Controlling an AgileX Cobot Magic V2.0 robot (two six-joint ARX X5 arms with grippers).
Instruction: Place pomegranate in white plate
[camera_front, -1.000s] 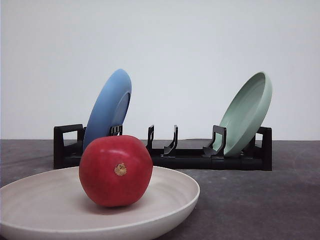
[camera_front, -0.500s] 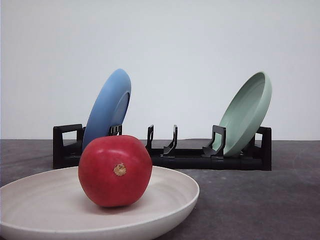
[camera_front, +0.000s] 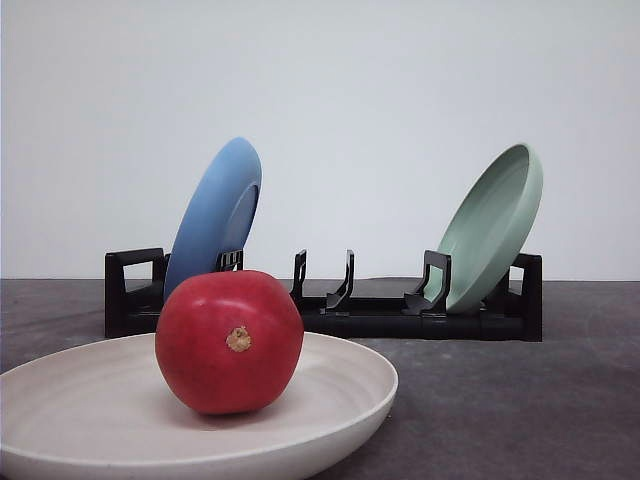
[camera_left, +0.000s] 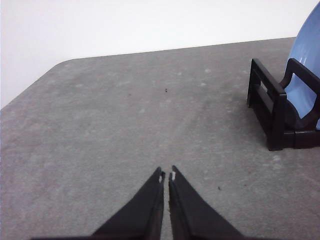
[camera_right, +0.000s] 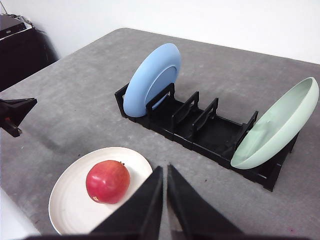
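Observation:
The pomegranate (camera_front: 229, 340) is a glossy red fruit with a tan nub facing the front view, and it rests inside the white plate (camera_front: 350, 392) at the near left. From the right wrist view, the pomegranate (camera_right: 107, 181) lies near the middle of the white plate (camera_right: 72, 202), and nothing is holding it. My right gripper (camera_right: 164, 171) hovers above and beside the plate, shut and holding nothing. My left gripper (camera_left: 166, 175) is shut over bare grey table, apart from the fruit.
A black dish rack (camera_front: 380, 315) stands behind the plate, with a blue plate (camera_front: 215, 215) leaning at its left end and a pale green plate (camera_front: 495, 225) at its right. A dark cabinet (camera_right: 20, 45) stands past the table's far left corner.

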